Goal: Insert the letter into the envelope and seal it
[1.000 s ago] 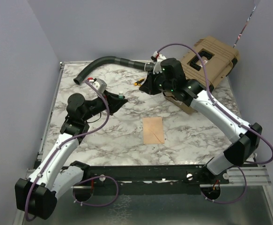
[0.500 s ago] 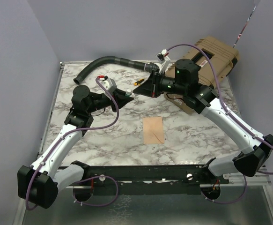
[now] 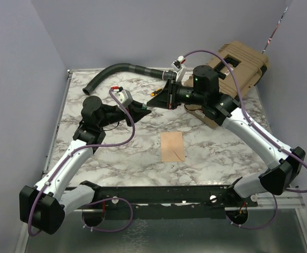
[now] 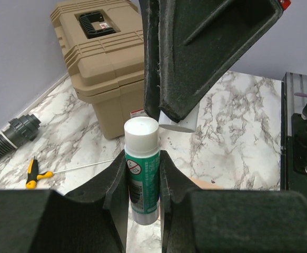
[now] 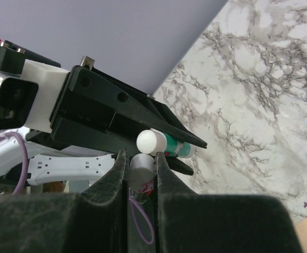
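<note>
The peach envelope (image 3: 172, 146) lies flat on the marble table, flap folded down. The letter is out of view. My left gripper (image 4: 141, 158) is shut on a green glue stick (image 4: 141, 174) with a white top and holds it above the table; both also show from above (image 3: 144, 109). My right gripper (image 5: 140, 158) is up in the air, tip to tip with the left one (image 3: 154, 98). Its fingers close snugly on a small grey-white cylinder (image 5: 141, 167) that looks like a cap, just below the glue stick's white end (image 5: 152, 141).
A tan hard case (image 3: 237, 66) stands at the back right. A black hose (image 3: 116, 71) curves along the back edge. A yellow-handled screwdriver (image 4: 37, 176) lies near the hose. The black rail (image 3: 158, 194) runs along the near table edge.
My right gripper has swung left from the back and now meets the left gripper's tip. My left gripper has stayed nearly in place with the glue stick. The envelope has not moved.
</note>
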Robot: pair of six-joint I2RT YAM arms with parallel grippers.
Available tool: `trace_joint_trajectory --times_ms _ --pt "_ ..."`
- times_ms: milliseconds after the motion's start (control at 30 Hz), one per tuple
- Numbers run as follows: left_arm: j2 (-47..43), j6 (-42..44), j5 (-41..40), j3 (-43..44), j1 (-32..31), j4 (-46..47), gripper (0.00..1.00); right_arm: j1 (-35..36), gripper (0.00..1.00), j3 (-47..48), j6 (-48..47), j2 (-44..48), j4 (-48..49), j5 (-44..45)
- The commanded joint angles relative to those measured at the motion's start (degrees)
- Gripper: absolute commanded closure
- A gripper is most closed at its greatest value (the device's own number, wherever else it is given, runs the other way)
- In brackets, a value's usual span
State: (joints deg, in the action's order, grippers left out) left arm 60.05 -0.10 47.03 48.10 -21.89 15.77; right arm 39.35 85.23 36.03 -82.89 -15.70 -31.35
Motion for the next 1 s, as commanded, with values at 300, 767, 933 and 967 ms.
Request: trace_joint_trajectory --times_ms 300,767,933,967 --pt "-1.15 1.95 -0.94 0.26 -1.41 0.98 1.00 0.02 0.99 -0.07 2.27 0.66 3.33 2.03" --pt "-2.70 1.30 -1.61 0.81 -1.65 0.76 1.00 -0.04 0.99 -0.24 2.01 1.02 2.11 5.76" --pt "-1.93 1.03 -1.16 1.77 -2.59 0.76 1.00 -0.03 0.99 0.58 1.69 0.16 3.95 -0.21" --pt "-1.68 1.12 -1.32 2.19 -2.89 0.75 1.00 -0.05 0.99 0.78 1.42 -0.01 4.08 -1.56"
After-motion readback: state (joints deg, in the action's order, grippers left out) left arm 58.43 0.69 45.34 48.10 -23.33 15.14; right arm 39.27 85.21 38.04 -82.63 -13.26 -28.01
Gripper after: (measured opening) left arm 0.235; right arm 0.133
